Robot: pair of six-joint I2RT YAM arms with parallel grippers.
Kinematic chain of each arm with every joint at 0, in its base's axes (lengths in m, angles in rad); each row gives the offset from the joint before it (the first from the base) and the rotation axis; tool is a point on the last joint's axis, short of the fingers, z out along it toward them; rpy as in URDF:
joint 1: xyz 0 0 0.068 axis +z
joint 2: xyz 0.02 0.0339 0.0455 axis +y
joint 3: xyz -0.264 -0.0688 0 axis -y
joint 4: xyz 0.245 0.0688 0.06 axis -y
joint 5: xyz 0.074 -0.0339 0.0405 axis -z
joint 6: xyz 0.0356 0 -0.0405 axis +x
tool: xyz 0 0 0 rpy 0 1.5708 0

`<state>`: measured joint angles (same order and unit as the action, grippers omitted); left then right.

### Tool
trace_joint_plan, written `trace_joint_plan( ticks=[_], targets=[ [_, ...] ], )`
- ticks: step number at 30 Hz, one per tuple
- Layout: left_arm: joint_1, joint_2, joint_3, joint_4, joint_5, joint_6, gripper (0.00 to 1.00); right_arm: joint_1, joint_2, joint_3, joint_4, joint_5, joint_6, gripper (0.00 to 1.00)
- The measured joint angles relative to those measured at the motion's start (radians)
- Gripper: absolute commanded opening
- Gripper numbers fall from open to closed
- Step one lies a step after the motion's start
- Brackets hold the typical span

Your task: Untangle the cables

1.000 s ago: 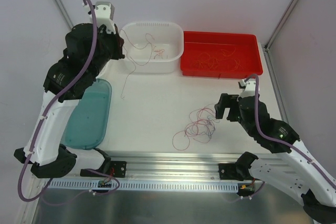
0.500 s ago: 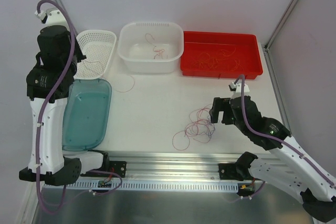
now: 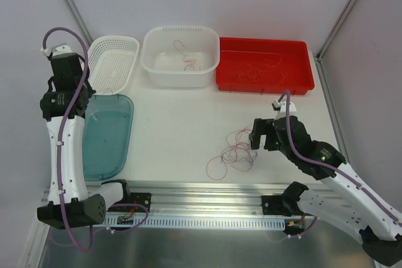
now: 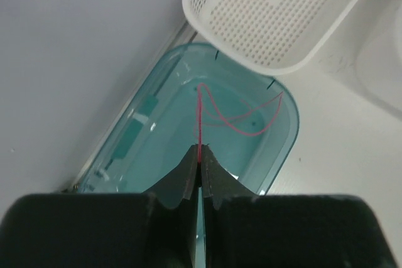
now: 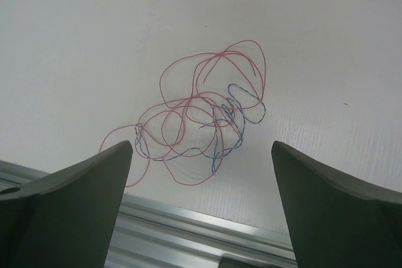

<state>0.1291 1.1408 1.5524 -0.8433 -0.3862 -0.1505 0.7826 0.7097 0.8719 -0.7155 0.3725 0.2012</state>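
**Desk:** Overhead first. What have you got?

**Op:** The tangle (image 3: 233,152) of thin red and dark cables lies on the table (image 3: 182,117), near the front rail (image 3: 207,192). My right gripper (image 3: 257,137) sits just to its right. There are loose cables (image 3: 187,61) in the white tub (image 3: 181,31), and more in the red bin (image 3: 295,45). My left arm (image 3: 61,101) stands over the teal tray (image 3: 110,155), next to the mesh basket (image 3: 129,45).

**Desk:** Left wrist?

**Op:** The left gripper (image 4: 200,153) is pinched tight on one red cable (image 4: 200,117). It runs out from the fingertips over the tray and loops there — whether it touches the floor, I cannot tell.

**Desk:** Right wrist?

**Op:** Jaws spread wide, nothing in them — the tangle lies on the table past the fingers, apart from both.
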Motion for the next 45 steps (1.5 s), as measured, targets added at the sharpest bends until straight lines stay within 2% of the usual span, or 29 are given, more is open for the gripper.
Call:
trace_joint_plan(
  ticks=[10, 12, 13, 14, 15, 19, 22, 29, 36, 41, 45],
  targets=[
    [0.118, -0.111, -0.502, 0.089, 0.009, -0.109, 0.06, 0.0, 0.022, -0.009, 0.011, -0.024, 0.0, 0.98],
    [0.144, -0.133, -0.574, 0.12, 0.008, -0.14, 0.13, 0.0, 0.028, -0.01, 0.012, -0.031, 0.0, 0.98],
    [0.151, -0.143, -0.599, 0.132, 0.008, -0.15, 0.2, 0.0, 0.03, -0.012, 0.013, -0.033, 0.0, 0.98],
    [0.158, -0.154, -0.627, 0.144, 0.006, -0.16, 0.32, 0.0, 0.031, -0.014, 0.014, -0.036, 0.0, 0.98],
    [0.162, -0.164, -0.649, 0.153, 0.006, -0.171, 0.51, 0.0, 0.031, -0.015, 0.014, -0.039, 0.0, 0.98],
    [0.167, -0.175, -0.671, 0.179, 0.01, -0.201, 0.82, 0.0, 0.032, -0.017, 0.014, -0.045, 0.0, 0.98],
    [0.167, -0.189, -0.671, 0.195, 0.012, -0.211, 0.99, 0.0, 0.045, -0.018, 0.014, -0.049, 0.0, 0.98],
    [0.167, -0.252, -0.639, 0.199, 0.043, -0.205, 0.99, 0.0, 0.106, -0.019, 0.016, -0.084, 0.0, 0.98],
    [0.164, -0.298, -0.59, 0.202, 0.266, -0.195, 0.99, 0.0, 0.195, -0.031, 0.035, -0.084, 0.017, 0.97],
    [0.076, -0.342, -0.591, 0.203, 0.425, -0.178, 0.99, -0.023, 0.26, -0.074, 0.038, -0.043, 0.045, 0.92],
    [-0.073, -0.365, -0.616, 0.205, 0.528, -0.17, 0.99, -0.136, 0.288, -0.1, 0.07, -0.059, 0.045, 0.84]
  ],
)
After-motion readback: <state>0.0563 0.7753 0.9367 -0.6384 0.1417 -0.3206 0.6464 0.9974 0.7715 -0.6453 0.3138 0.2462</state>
